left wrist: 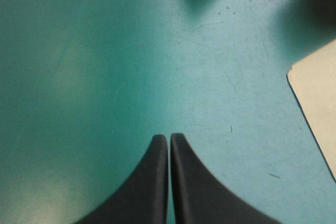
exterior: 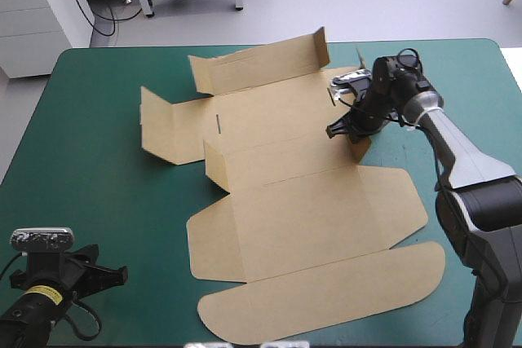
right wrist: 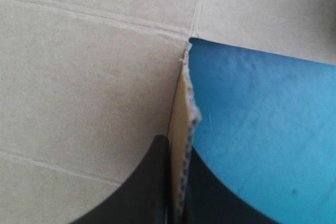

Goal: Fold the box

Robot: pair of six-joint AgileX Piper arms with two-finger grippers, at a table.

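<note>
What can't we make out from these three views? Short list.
Right wrist view: right hand pinches a flap; which part of the box it is cannot be told, board fills most of the view.
High view: that grip is hidden under the right wrist.
Left wrist view: only two box corners, cut off at the frame.

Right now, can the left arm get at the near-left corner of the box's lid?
Probably yes. The left tool, shut, is over bare teal-green cover with nothing between it and the lid of the box; the right tool is shut on a right-side flap.
</note>
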